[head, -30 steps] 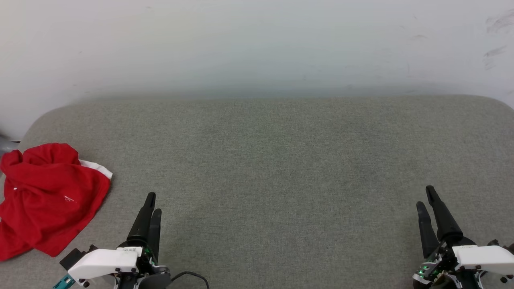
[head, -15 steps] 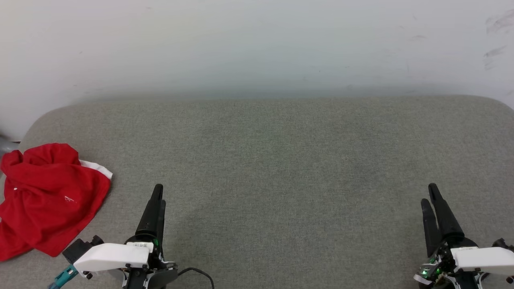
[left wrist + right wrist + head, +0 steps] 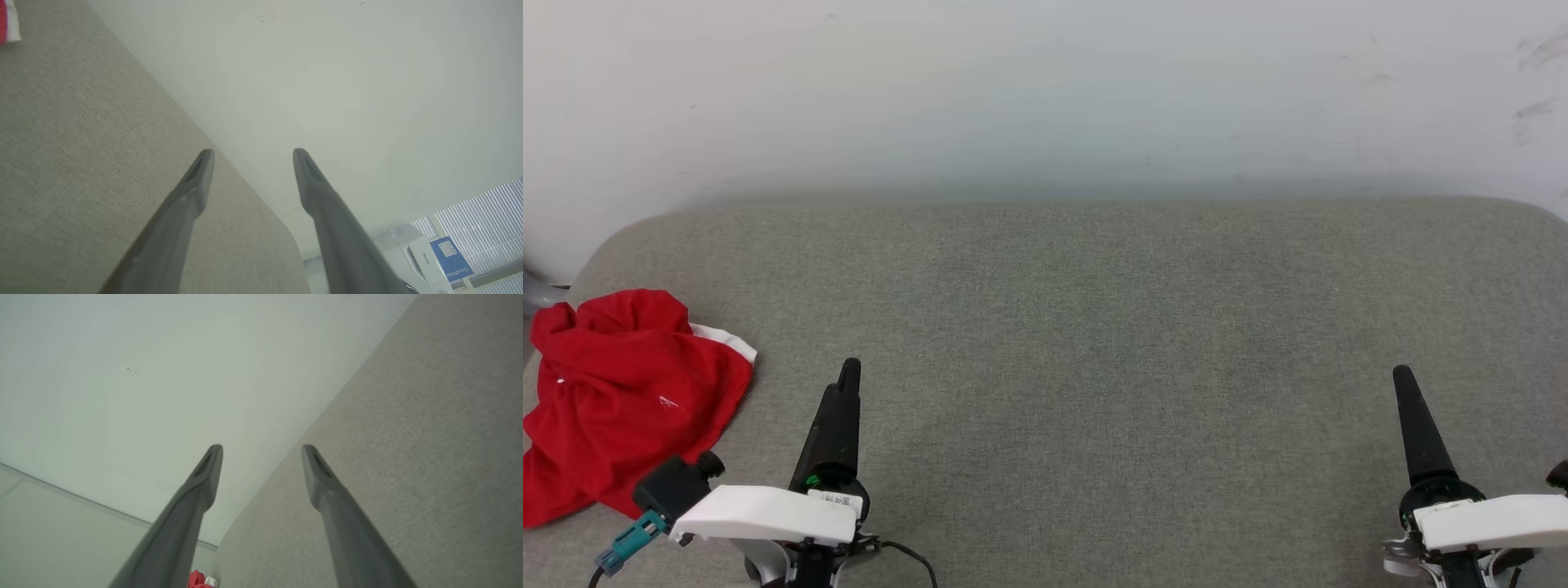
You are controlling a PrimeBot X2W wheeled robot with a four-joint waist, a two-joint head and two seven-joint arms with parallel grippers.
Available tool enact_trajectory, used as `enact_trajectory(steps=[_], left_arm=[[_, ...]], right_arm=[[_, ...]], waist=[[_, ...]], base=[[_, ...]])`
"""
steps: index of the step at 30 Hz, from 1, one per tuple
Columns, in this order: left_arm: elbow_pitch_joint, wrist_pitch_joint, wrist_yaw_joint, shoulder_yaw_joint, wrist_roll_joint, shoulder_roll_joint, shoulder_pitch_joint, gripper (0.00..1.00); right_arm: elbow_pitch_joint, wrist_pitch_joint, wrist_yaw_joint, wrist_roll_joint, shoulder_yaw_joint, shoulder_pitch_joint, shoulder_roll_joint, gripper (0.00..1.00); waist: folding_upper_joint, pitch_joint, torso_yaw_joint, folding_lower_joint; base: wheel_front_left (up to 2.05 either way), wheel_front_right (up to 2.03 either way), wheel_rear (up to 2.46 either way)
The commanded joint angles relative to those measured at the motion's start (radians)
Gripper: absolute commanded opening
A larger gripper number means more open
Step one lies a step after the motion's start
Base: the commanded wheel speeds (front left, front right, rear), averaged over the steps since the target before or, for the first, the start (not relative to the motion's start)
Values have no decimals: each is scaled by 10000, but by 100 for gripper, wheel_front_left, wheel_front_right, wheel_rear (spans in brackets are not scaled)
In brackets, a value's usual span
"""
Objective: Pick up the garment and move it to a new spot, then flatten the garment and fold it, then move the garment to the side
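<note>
The garment (image 3: 621,392) lies as a crumpled heap of soft red cloth at the left edge of the head view, at the left end of the tabletop (image 3: 1094,327). A strip of white fabric peeks out at the heap's upper right, and a tiny white mark sits on the red. A scrap of its red and white also shows in the top left corner of the left wrist view (image 3: 6,20) and at the bottom edge of the right wrist view (image 3: 198,580).

The tabletop is covered in grey woven fabric with rounded far corners, set against a smooth white wall (image 3: 1045,90).

The left hand (image 3: 848,376) sits at the lower left of the head view, just right of the heap and clear of it. Its tapered dark fingers stand spread apart in the left wrist view (image 3: 251,157), holding nothing. The right hand (image 3: 1403,377), at the lower right, is likewise parted and empty (image 3: 261,451).

Slatted blinds (image 3: 482,212) fill the lower right corner of the left wrist view.
</note>
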Motion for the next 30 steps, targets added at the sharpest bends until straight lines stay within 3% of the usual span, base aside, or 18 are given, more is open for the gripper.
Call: enact_trajectory(steps=[1,15,30], left_arm=[[-248,-93,-1,8,555,20,-38,100],[-418,-529,116,-356,4568,99,121,100],[-446,-937,551,-843,6658,492,233,100]], right_arm=[[-246,-106,10,-593,-35,-6,-50,100],[-831,-9,14,-4674,-55,201,104,100],[-1361,190,17,-7172,-258,473,276,100]], waist=[[0,-2,6,-1],[0,-36,55,-1],[0,-127,117,-1]], base=[[0,0,0],[0,0,0],[0,0,0]])
